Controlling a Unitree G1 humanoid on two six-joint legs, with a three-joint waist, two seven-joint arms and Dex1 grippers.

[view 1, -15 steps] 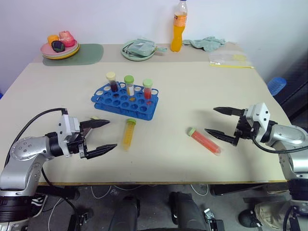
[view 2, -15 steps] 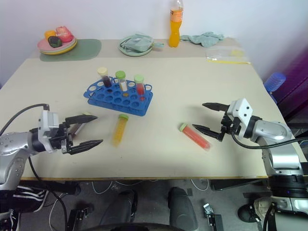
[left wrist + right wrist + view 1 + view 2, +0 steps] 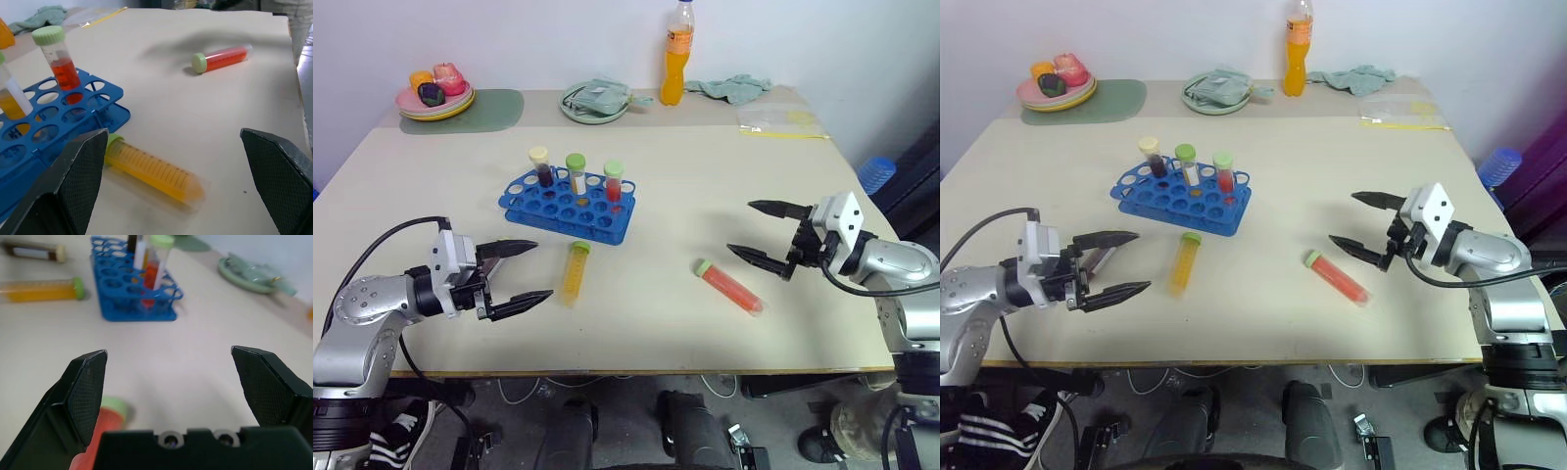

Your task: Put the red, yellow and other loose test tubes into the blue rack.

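Blue rack (image 3: 570, 206) mid-table, three capped tubes standing in its back row. In front of it, flat on the table, yellow tube (image 3: 575, 273), long axis running toward the rack, cap nearest it. Red tube (image 3: 730, 287) lying diagonal off to the right (cap toward the rack). Right gripper (image 3: 766, 235) spread wide, empty, just beside it, so probably the nearer arm. Left gripper (image 3: 517, 276) also wide, empty, near the yellow one. Maybe a dark tube behind it, hard to tell.

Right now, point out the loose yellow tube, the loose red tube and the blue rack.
yellow tube (image 3: 575, 275), left eye view, mid-body.
red tube (image 3: 732, 289), left eye view, mid-body.
blue rack (image 3: 551, 211), left eye view, front top plate.
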